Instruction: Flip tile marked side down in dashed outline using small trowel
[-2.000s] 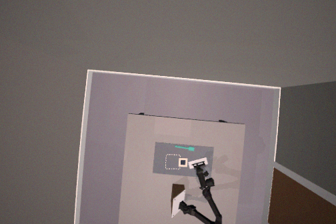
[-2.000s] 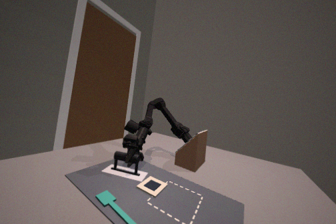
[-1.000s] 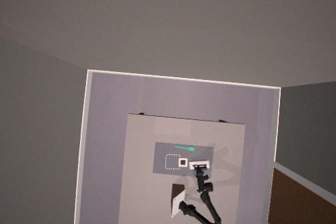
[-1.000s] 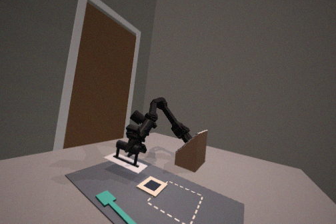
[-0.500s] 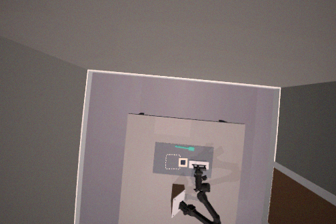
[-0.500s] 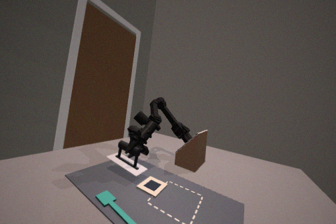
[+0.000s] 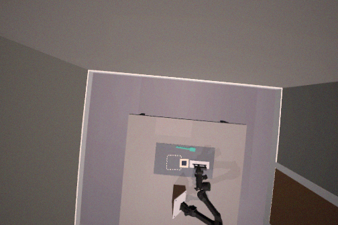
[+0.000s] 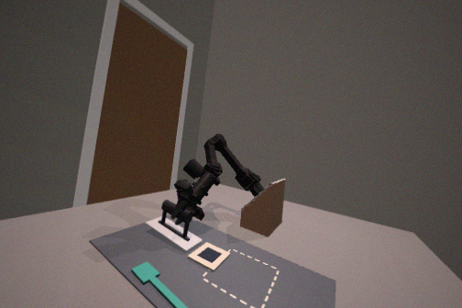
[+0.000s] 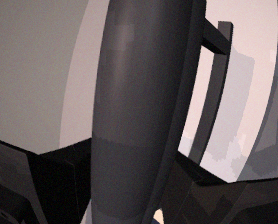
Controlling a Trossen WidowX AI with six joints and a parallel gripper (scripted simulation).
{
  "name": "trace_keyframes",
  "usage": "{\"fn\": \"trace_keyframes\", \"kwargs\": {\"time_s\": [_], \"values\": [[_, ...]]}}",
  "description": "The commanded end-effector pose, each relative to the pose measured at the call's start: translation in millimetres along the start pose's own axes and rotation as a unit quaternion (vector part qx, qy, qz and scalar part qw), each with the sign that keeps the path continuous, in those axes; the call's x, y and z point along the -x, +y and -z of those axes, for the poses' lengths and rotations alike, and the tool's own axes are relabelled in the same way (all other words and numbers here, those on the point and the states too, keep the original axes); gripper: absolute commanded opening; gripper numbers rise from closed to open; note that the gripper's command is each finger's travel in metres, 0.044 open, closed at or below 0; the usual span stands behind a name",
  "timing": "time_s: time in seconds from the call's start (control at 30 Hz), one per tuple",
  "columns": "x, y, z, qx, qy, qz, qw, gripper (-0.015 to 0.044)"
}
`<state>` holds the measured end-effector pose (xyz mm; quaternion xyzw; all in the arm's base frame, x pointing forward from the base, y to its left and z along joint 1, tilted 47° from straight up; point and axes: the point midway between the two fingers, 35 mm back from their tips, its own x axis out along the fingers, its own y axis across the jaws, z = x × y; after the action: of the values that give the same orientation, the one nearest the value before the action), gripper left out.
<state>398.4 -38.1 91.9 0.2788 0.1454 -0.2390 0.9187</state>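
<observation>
The tile (image 7: 184, 163) (image 8: 209, 255), cream with a dark square facing up, lies flat on the mat (image 7: 160, 151) (image 8: 316, 287). One side of it is over the edge of the dashed outline (image 7: 174, 155). A trowel with a white rectangular blade (image 7: 205, 163) (image 8: 187, 244) (image 9: 260, 55) and dark handle is beside the tile, on the side away from the outline. Its blade end is close to the tile; contact cannot be told. My gripper (image 7: 200, 167) (image 8: 179, 214) (image 9: 134, 143) is shut on the dark handle above the blade. The blade looks level, at or just above the mat; its underside is hidden.
A teal flat-ended tool (image 7: 192, 149) (image 8: 146, 272) lies along the mat's far edge in the top view. A brown panel with a white face (image 7: 178, 203) (image 8: 266, 211) stands by the arm's rear part, off the mat, on the table (image 7: 141, 186).
</observation>
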Motion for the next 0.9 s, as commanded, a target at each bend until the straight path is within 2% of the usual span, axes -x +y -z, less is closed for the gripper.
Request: {"fn": "trace_keyframes", "kwargs": {"time_s": [0.0, 0.87], "values": [[-5, -4, 2, 0.005, 0.002, -0.004, 1.000, 0.0000], [-6, -6, 34, 0.005, 0.003, -0.004, 1.000, 0.0000]]}}
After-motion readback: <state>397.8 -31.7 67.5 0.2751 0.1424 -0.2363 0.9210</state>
